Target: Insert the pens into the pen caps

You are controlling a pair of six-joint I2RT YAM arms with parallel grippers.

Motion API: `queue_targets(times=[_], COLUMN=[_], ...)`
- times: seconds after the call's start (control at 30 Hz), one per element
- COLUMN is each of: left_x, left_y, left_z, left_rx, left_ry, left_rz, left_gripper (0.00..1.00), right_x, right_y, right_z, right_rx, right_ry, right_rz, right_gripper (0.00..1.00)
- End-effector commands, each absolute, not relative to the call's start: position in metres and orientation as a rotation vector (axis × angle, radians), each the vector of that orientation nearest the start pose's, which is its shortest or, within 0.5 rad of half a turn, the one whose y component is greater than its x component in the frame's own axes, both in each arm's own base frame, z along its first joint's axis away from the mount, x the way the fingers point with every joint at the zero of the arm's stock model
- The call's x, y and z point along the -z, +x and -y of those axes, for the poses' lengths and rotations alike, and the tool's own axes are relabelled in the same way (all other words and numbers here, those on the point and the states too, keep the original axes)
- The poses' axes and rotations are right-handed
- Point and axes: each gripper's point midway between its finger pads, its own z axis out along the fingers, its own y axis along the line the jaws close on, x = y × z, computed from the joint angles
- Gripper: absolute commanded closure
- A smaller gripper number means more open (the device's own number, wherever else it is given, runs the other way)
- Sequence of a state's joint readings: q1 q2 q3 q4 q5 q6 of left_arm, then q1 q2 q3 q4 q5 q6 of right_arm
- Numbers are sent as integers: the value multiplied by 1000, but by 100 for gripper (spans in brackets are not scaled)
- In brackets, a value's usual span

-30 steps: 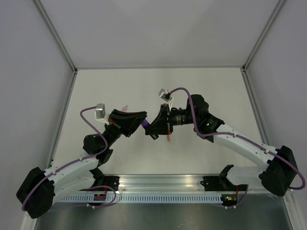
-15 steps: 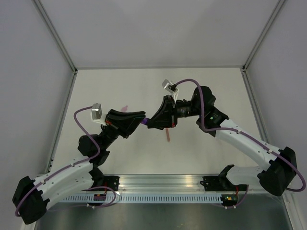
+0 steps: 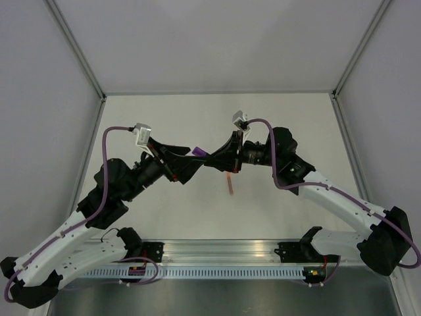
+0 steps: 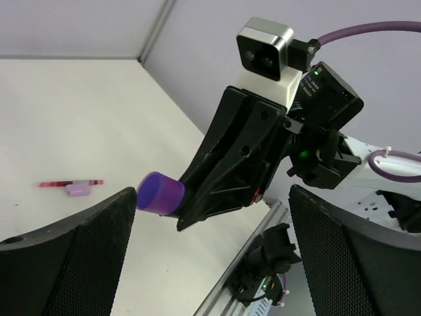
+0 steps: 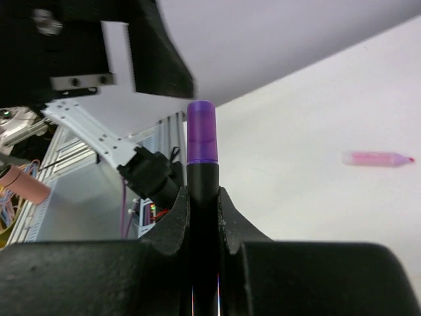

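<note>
1. Nearest the arm bases, the orange-red pen [image 3: 230, 185] lies flat on the table [image 3: 283, 118]. It sits just near of the two grippers, on the right gripper's side, with its long axis running roughly near to far. In the left wrist view a pink cap [image 4: 77, 190] lies just beside it. I cannot tell whether they touch.

2. The right gripper [image 5: 202, 197] is held above the table. Its fingers are pressed onto the black pen [image 5: 202, 176], pinching the body just behind the purple end [image 4: 160, 192]. The pen's long axis runs left to right across the scene, and the purple end sticks out to the left.

3. The left gripper [image 3: 189, 162] faces it at about the same height. Its fingers [image 4: 72, 257] are spread wide with nothing between them.

4. The purple end points straight into the gap between those spread fingers, close to them but not touching. The pictures do not show whether that purple piece is a cap already seated or the pen's own end.

5. If it is seated, I judge this pen done, and the free left gripper is the one to fetch the next piece. The orange-red pen lies to its near right, closer to the busy right gripper.

6. Farther off, the pink pen [image 5: 378, 158] lies flat on the table, apart from both grippers. It is hidden in the top view.
</note>
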State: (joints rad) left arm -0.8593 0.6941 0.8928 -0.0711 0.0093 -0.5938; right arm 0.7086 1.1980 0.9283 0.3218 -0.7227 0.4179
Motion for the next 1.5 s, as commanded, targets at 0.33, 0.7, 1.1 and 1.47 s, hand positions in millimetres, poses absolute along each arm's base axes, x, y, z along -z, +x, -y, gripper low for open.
queue_targets(times=[0.33,0.7,1.1,1.47], left_x=[-244,-212,-210,-210], left_y=[243,247,249,249], left_z=[182,168,152,151], left_rx=[500,440,379,373], left_ry=[-29,-47,-102,-112], left_rz=[-1846,-1789,-1774,-1773], left_gripper=[0,0,0,0], right_x=[-191,-98,-56,-43], right_y=[294,294,288,287], right_z=[-312,-312,-313,-313], right_rx=[-906,-649,-392,-330], right_ry=[-344,-97,6,57], right_rz=[-2019,-2226,-2260,-2259], right_gripper=[100,100,89,71])
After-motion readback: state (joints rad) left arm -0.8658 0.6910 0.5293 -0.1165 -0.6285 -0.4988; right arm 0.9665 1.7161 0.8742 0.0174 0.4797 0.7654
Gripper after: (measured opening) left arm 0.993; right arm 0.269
